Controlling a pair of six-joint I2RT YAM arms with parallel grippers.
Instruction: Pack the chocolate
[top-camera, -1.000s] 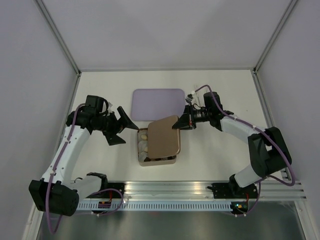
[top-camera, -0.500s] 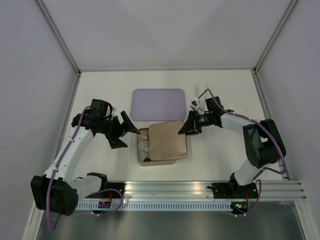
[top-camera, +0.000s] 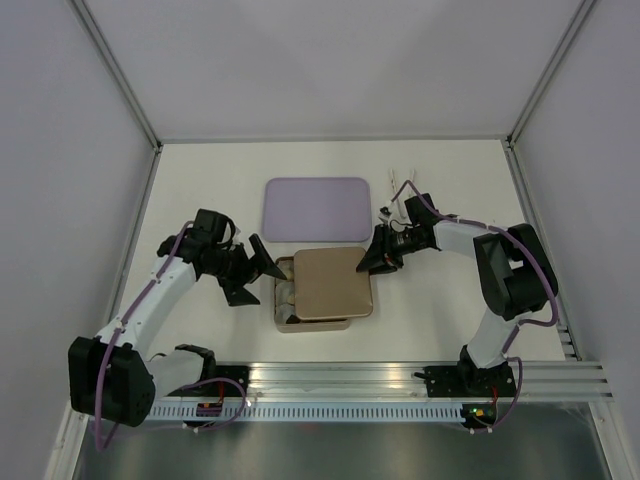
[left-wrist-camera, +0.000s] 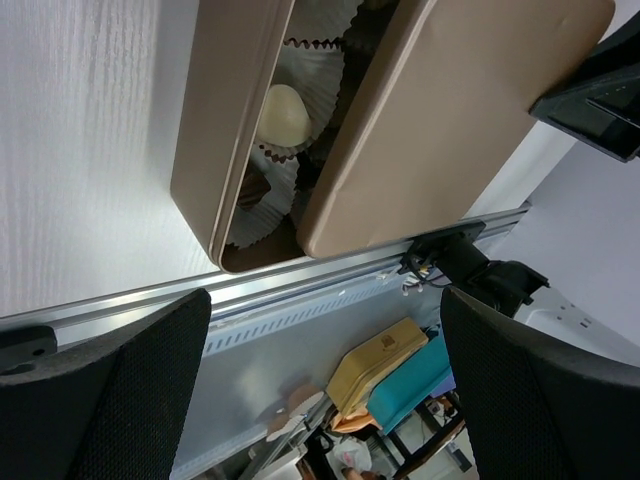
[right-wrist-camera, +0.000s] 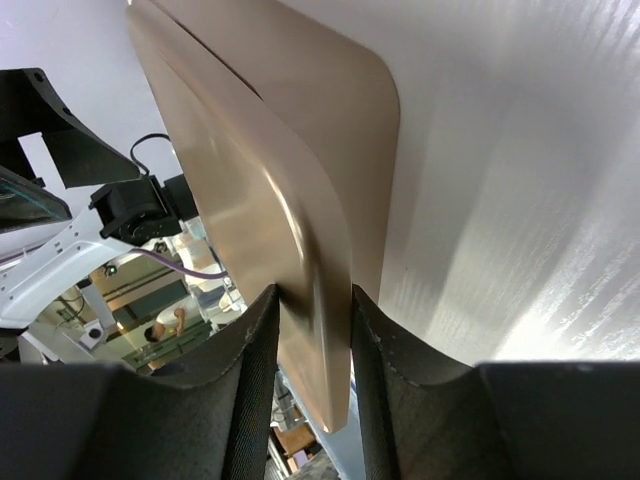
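Pale grey walls (top-camera: 330, 70) enclose a white tabletop (top-camera: 210, 180), and near its middle sits a shallow rectangular tan metal tin (top-camera: 300, 326) with a flat lavender rounded tray (top-camera: 317, 207) just behind it; the step in hand, as I judge it, is closing the tin, so the packing looks nearly done; the right gripper (top-camera: 372, 258) has its jaws pinched on the right-hand edge of a rounded tan metal lid (top-camera: 333, 283), one finger on each face, as the right wrist view shows; the lid lies offset toward the right, covering most of the tin and leaving a strip along the left side uncovered; the left gripper (top-camera: 258, 280) hovers just beside that left wall with its jaws spread wide, holding nothing; to do this well the lid wants sliding left until its rim clears all four walls, then lowering level and square rather than one edge first, since a skewed lid could ride up on a wall or jam; the spread left fingers could steady the tin against the push; letting go only once the lid sits flat seems wise; inside, seen from the left wrist, white crinkled paper cups (left-wrist-camera: 318, 72) are packed close; one holds a pale cream rounded chocolate (left-wrist-camera: 283, 110), the next a dark brown piece (left-wrist-camera: 252, 187); any other chocolate is hidden under the lid
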